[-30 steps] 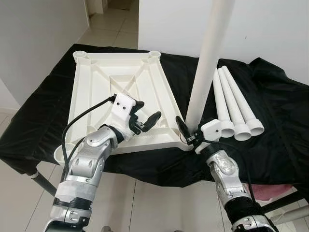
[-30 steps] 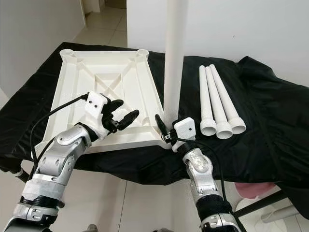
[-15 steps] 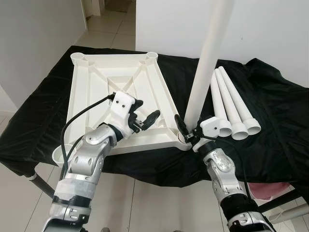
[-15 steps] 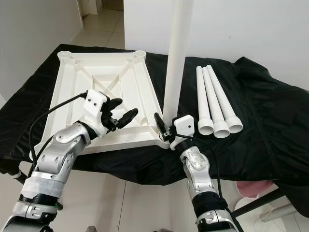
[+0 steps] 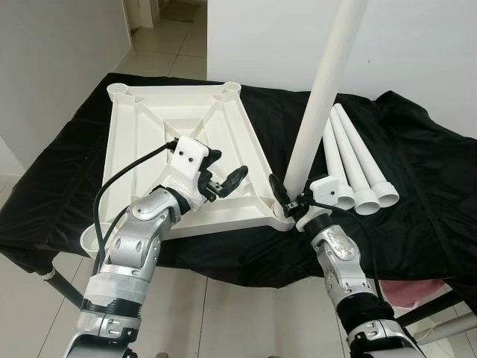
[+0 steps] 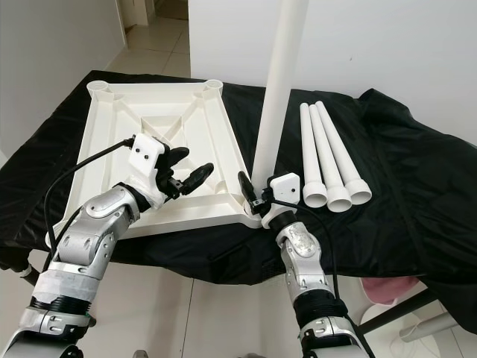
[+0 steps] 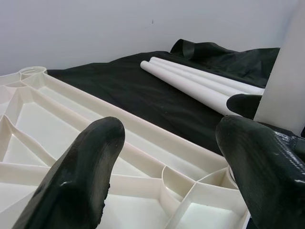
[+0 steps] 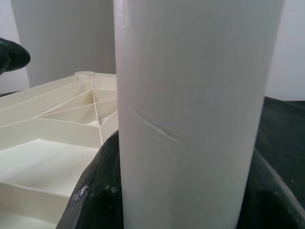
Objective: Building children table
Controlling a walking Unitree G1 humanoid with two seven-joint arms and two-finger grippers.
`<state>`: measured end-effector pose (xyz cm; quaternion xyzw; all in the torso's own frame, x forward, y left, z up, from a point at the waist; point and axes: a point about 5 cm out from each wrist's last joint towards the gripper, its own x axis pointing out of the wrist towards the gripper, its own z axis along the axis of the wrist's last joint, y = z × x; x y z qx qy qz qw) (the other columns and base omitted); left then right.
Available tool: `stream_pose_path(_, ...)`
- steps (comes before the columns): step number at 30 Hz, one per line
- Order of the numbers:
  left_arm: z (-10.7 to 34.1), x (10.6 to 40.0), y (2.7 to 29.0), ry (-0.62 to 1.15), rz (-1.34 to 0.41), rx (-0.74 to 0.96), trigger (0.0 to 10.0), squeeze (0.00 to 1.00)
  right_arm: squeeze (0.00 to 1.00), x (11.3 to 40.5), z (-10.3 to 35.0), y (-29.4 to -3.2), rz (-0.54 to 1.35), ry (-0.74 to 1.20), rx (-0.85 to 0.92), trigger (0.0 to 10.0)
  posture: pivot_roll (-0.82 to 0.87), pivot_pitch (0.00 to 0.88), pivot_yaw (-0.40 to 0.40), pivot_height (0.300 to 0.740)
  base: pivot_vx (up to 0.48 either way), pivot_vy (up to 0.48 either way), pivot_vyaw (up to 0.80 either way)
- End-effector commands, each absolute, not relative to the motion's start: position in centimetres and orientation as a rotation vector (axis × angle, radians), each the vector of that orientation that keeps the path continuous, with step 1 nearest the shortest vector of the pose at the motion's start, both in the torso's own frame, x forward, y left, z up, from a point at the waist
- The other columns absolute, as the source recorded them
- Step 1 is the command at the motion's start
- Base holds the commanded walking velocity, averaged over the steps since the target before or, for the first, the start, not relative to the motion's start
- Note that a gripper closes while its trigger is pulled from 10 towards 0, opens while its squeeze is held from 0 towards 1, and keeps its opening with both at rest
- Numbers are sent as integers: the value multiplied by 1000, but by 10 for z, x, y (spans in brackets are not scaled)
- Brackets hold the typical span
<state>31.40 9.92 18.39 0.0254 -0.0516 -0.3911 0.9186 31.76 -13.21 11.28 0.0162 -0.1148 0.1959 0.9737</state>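
- White leg (image 5: 320, 104) now tilts a touch more than a second ago, its foot at the near right corner socket of the upturned tabletop (image 5: 141, 138) on the worktop (image 5: 417, 171).
- Right end effector (image 5: 287, 201) stays clamped on the leg; seating looks unfinished.
- Left end effector (image 5: 223, 183) hovers open over the tabletop.
- Three spare legs (image 5: 358, 160) wait just beside.

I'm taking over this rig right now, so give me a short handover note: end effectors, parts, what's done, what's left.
Right end effector: shut on the upright white plastic leg tube, whose foot sits at the near right corner socket of the upturned white ribbed tabletop.
Left end effector: open, hovering over the tabletop's near edge.
Three spare white leg tubes lie on the black cloth.
Left: seat this leg, then fit the other three.
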Motion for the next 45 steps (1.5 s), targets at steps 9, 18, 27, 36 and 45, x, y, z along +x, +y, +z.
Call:
stream_pose_path(9,189,316,103,-120,-732,64,10000,0,0,290,80,-128,414,-196,-19,10000,64,5,-48,740,0,0,0)
stream_pose_path(18,190,317,103,-121,-734,65,10000,0,0,292,79,-127,396,-184,65,10000,60,0,-43,740,0,0,0)
stream_pose_path(27,192,319,102,-128,-737,66,10000,0,0,299,76,-132,354,-134,125,10000,58,0,-44,740,0,0,0)
stream_pose_path(36,193,319,101,-131,-738,65,10000,0,0,311,75,-133,371,-19,64,10000,54,0,-44,740,0,0,0)
stream_pose_path(45,192,319,103,-127,-733,67,10000,0,0,316,77,-129,421,48,44,10000,61,0,-45,740,0,0,0)
